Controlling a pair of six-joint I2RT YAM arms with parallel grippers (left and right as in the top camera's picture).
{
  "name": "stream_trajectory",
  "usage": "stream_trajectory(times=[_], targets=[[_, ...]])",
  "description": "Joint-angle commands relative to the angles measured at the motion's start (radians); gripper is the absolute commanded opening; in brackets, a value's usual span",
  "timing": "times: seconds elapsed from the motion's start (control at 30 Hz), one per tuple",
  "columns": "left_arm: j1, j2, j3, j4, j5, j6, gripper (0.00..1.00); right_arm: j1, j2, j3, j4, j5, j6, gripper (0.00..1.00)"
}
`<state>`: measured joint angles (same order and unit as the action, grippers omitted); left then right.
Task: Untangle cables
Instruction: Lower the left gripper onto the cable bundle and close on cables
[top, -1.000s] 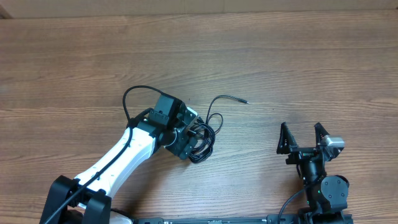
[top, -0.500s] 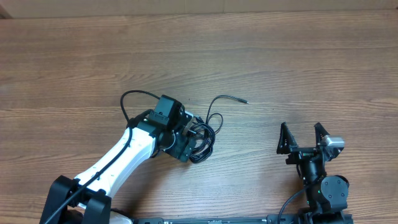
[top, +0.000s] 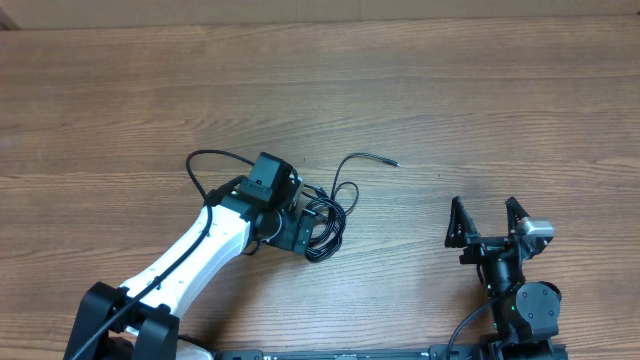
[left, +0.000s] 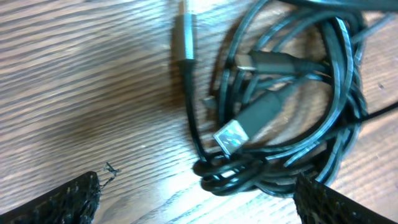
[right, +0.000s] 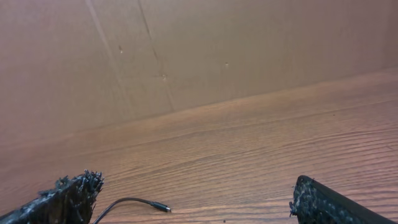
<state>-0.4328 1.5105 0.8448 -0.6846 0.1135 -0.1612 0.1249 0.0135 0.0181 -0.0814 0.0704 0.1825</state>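
Two grippers, both spread wide | left gripper (left: 199, 196) has crept slightly backward, jaws straddling the cables (top: 328, 222), a knotted bundle at overhead centre | nothing gripped, tangle apparently unchanged, untangling barely begun | right gripper (top: 490, 215) idle, lower right.

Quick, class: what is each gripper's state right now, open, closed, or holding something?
Left gripper: open over the tangled cables, gripping nothing.
Right gripper: open, empty.

A brown wooden table (top: 420, 80) lies under and ahead of both jaws. Beyond the right jaws a brown wall (right: 205, 43) with 2 faint slanted lines meets its far edge.
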Motion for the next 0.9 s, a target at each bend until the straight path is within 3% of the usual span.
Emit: stream_trajectory(times=[0.0,0.2,0.4,0.63,0.87], targets=[[-0.016,0.006,0.008,0.002,-0.065,-0.128,1.0,-0.002,-0.011,-0.01,0.004,0.009,-0.005,1.0],[-0.054,0.006,0.007,0.001,-0.078,-0.178,0.99,-0.002,-0.011,-0.01,0.004,0.009,-0.005,1.0],[-0.097,0.006,0.001,-0.013,-0.195,-0.359,1.0,-0.002,-0.011,-0.01,0.004,0.009,-0.005,1.0],[-0.101,0.006,-0.023,-0.017,-0.198,-0.503,1.0,-0.002,-0.011,-0.01,0.004,0.009,-0.005,1.0],[-0.114,0.006,-0.033,0.006,-0.199,-0.525,1.0,-0.002,-0.011,-0.01,0.004,0.009,-0.005,1.0]])
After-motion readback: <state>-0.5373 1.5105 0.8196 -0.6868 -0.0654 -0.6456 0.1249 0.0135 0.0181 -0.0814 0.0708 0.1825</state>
